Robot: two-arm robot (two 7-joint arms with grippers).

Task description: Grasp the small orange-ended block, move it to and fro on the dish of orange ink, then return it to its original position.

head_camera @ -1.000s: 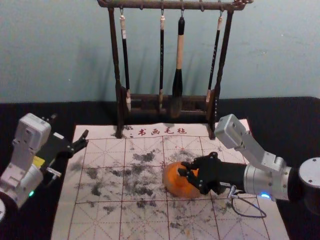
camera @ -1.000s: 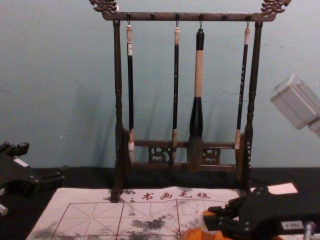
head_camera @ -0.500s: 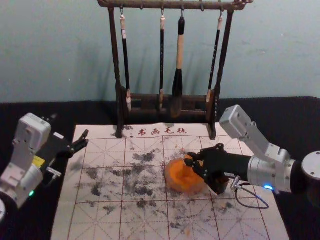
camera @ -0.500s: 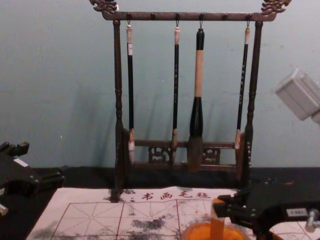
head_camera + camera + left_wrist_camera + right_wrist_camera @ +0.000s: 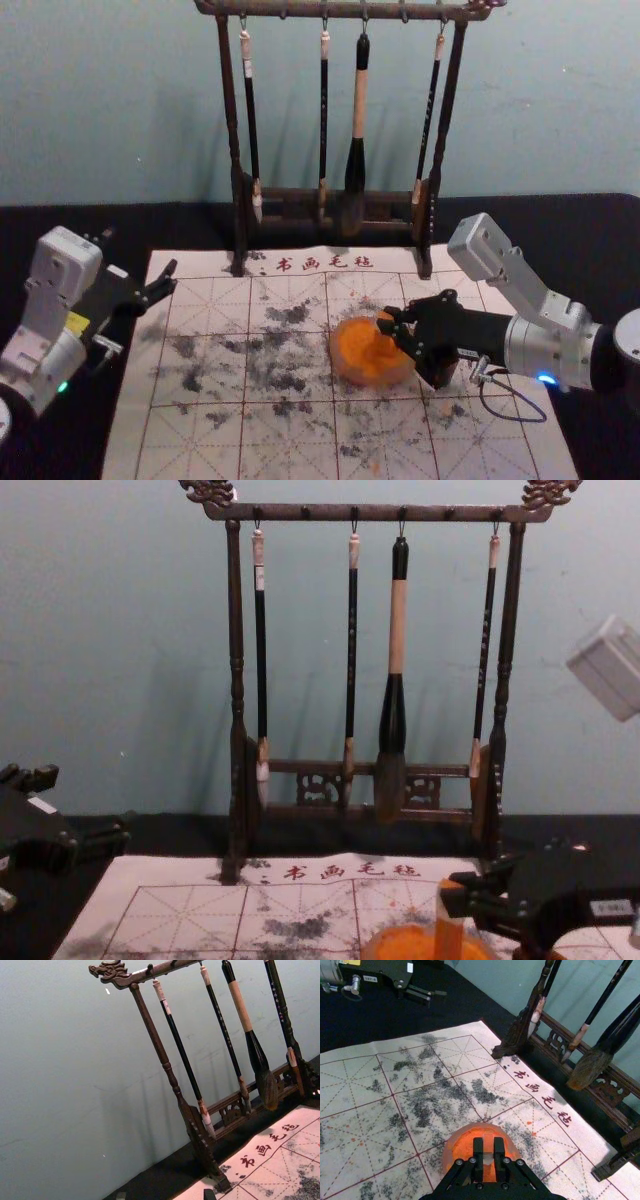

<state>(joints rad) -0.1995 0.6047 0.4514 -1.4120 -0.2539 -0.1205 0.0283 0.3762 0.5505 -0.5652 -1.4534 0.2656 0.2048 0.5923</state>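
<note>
Orange-ended block (image 5: 448, 935), held upright in the right pincer (image 5: 488, 1147), has shifted slightly right over the ink dish (image 5: 462, 1146): to-and-fro stroke apparently in progress, return pending. Left pincer (image 5: 88, 802) parked wide near the mat's (image 5: 200, 450) far left corner

Most likely a robotics lab, with a calligraphy station: a dark rack (image 5: 375, 513) hung with brushes (image 5: 397, 630), a gridded mat (image 5: 195, 450) printed with Chinese characters (image 5: 325, 264) (rather smudged with black marks, too), a black tabletop (image 5: 580, 225) before a plain wall (image 5: 100, 100), and two robot arms (image 5: 545, 350).
</note>
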